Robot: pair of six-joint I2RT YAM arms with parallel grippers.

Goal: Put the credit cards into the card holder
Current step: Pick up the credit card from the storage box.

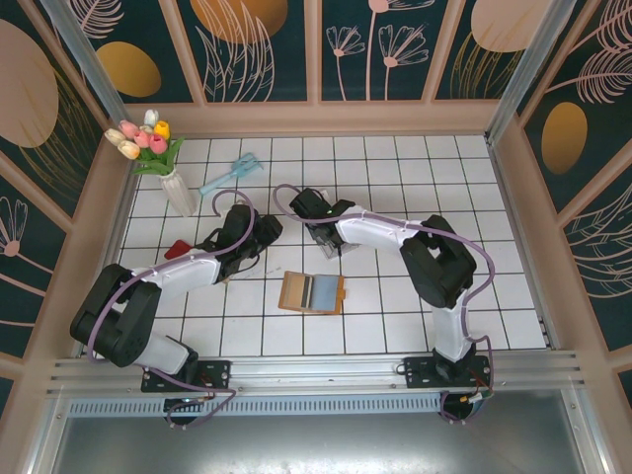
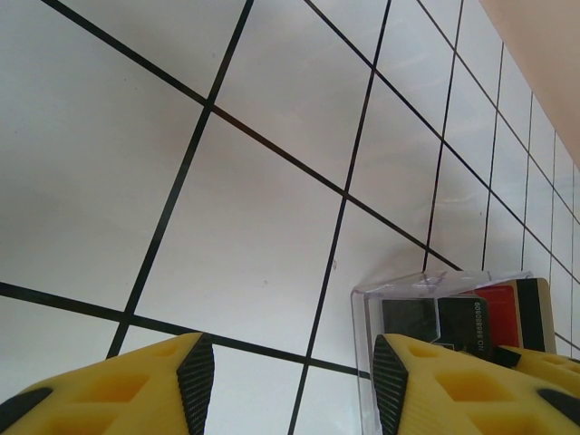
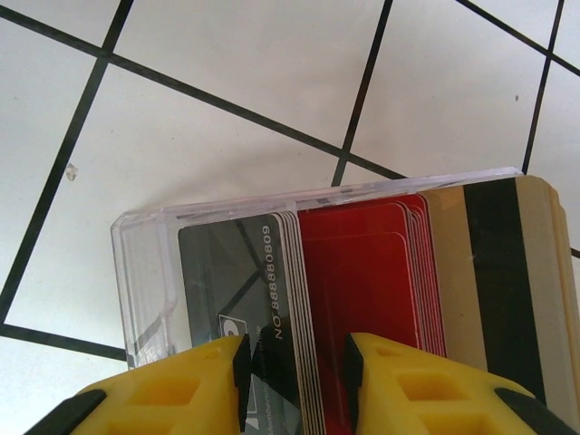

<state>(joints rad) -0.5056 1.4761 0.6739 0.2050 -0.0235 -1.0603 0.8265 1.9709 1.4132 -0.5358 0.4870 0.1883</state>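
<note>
Your right claw (image 3: 297, 385) stands narrow, its yellow fingers astride the edge of the grey cards (image 3: 227, 272); you cannot tell whether it pinches them. Those cards lean in a clear tray (image 3: 145, 272), with the red cards (image 3: 372, 272) just beside them and the tan cards (image 3: 535, 281) at the far side, reaching past the tray's rim. Bare tile lies beyond the tray's empty end.

Your left claw (image 2: 292, 385) is wide with nothing between its fingers. One finger sits just beside the tray's corner, and open tile spreads ahead and to the other side.

From above, the wallet (image 1: 312, 292) lies open and flat on the table (image 1: 395, 178). It is nearer the arm bases than both claws and apart from the tray, with free tiles all around it. A vase (image 1: 179, 193) stands near the left wall, well apart.
</note>
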